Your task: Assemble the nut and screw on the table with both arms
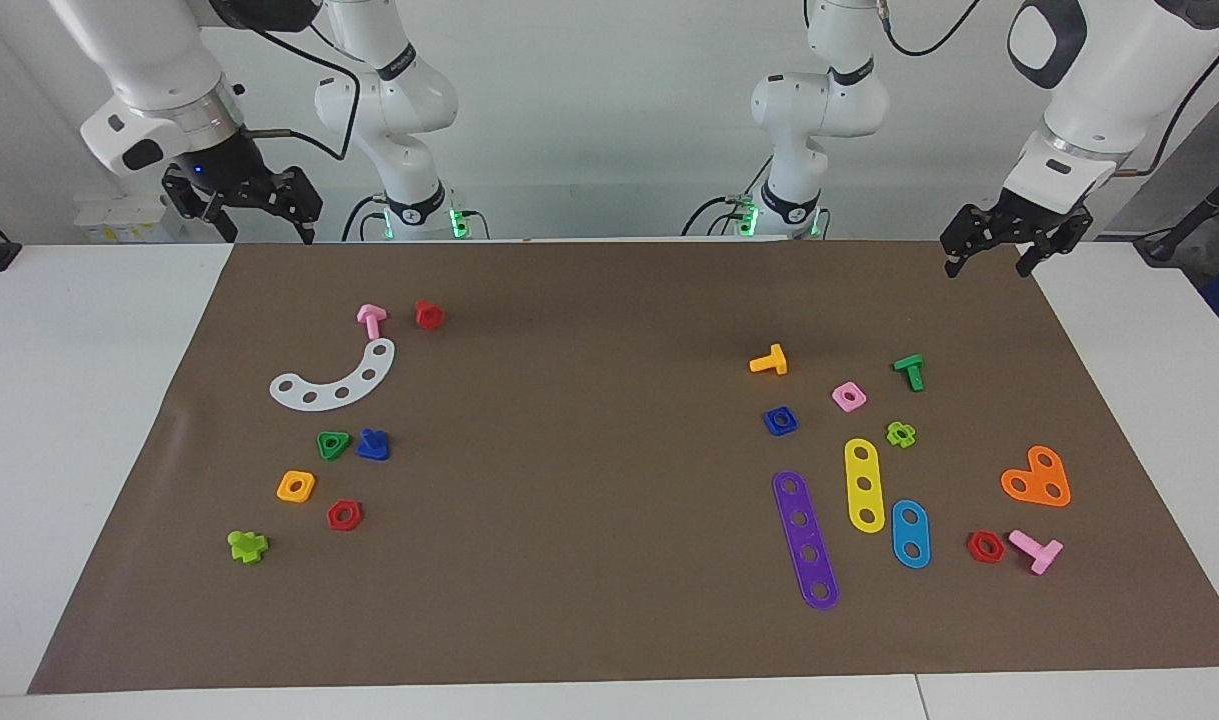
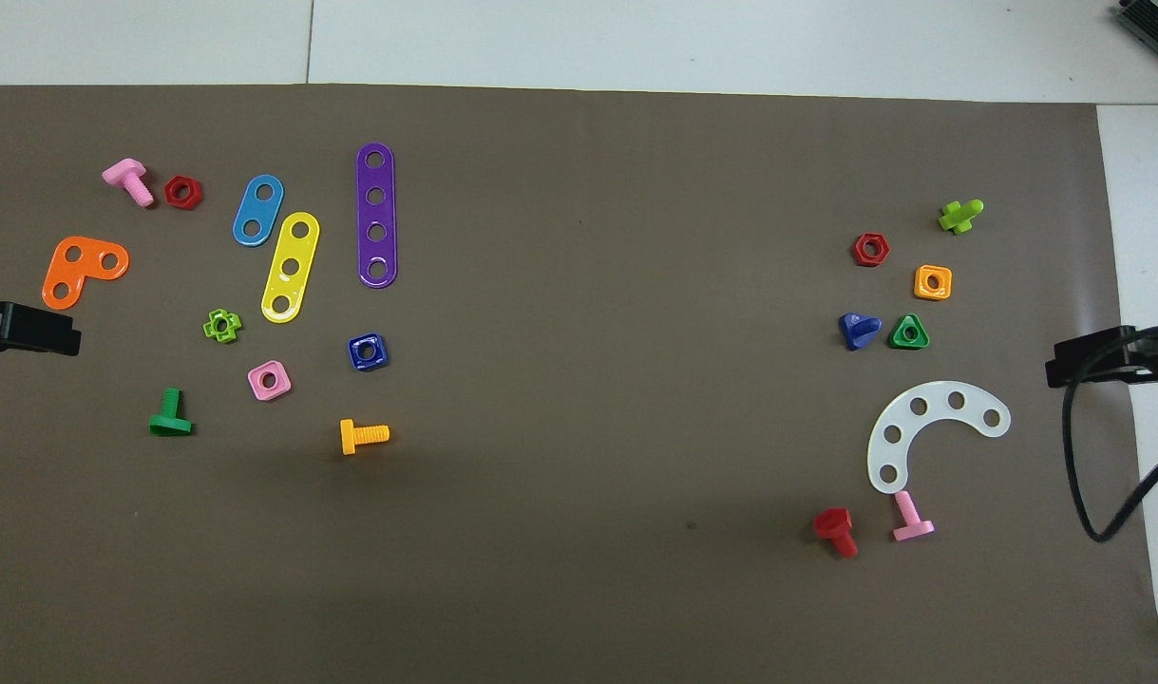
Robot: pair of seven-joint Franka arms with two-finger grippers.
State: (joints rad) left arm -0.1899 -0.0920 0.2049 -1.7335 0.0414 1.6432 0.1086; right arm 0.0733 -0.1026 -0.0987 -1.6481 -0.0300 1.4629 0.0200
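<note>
Though not yet begun, apparently at the pick-up step. On the facing view: right black two-finger gripper [image 1: 269,228] waiting, jaws spread and empty, at eleven o'clock of the small dark-blue plastic toy screw [image 1: 373,444]. Small blue square plastic nut [image 1: 780,421] flat on the brown-matted table [image 1: 589,560]. Left gripper [image 1: 989,262], jaws spread, empty, at one o'clock of it. Next, probably: lower one gripper per part, clamp, lift, align shaft with hole.
</note>
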